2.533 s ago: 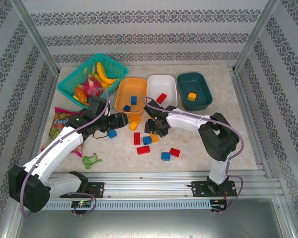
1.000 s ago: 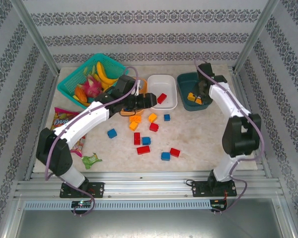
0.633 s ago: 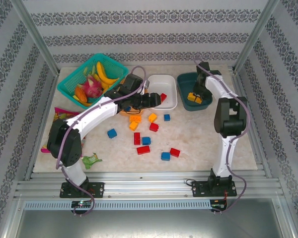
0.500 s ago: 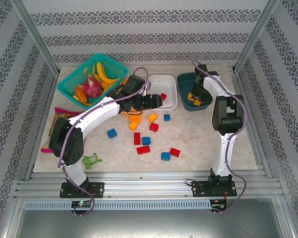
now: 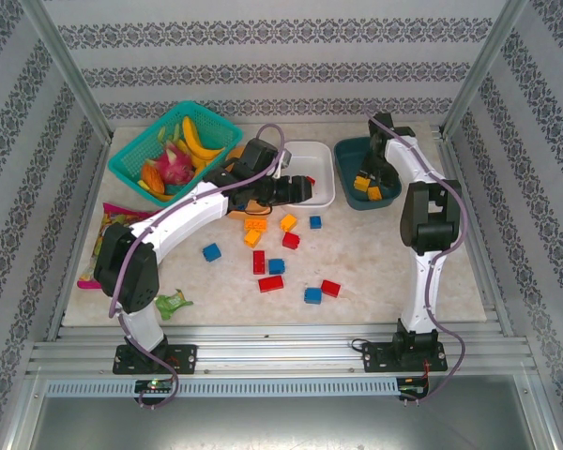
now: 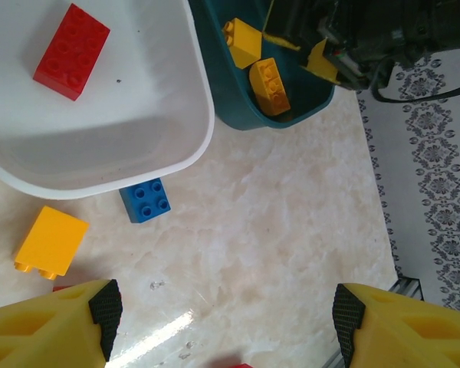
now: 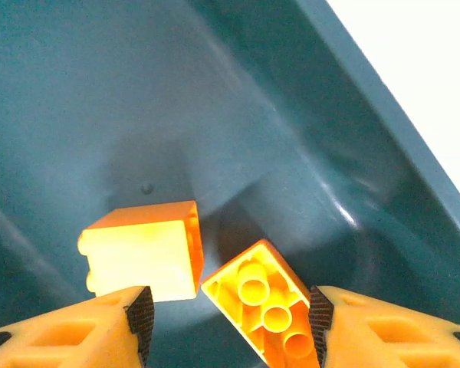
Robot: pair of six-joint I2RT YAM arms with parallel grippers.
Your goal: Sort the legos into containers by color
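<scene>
Lying loose across the near middle of the pale marbled table [image 5: 385, 272] are small studded plastic bricks [image 5: 271, 283] in blue, red and orange-yellow. Farther back, the left gripper [image 6: 224, 310] hangs at the near edge of the white rounded plastic tub [image 6: 192, 123], its jaws released and empty. One red brick [image 6: 71, 51] lies in that tub and a blue brick [image 6: 145, 200] sits just beside its rim. At the far right, the right gripper [image 7: 230, 310], jaws spread and empty, hovers inside the dark teal plastic tub [image 7: 138, 92] over two orange-yellow bricks [image 7: 142, 249], one with its underside turned up.
</scene>
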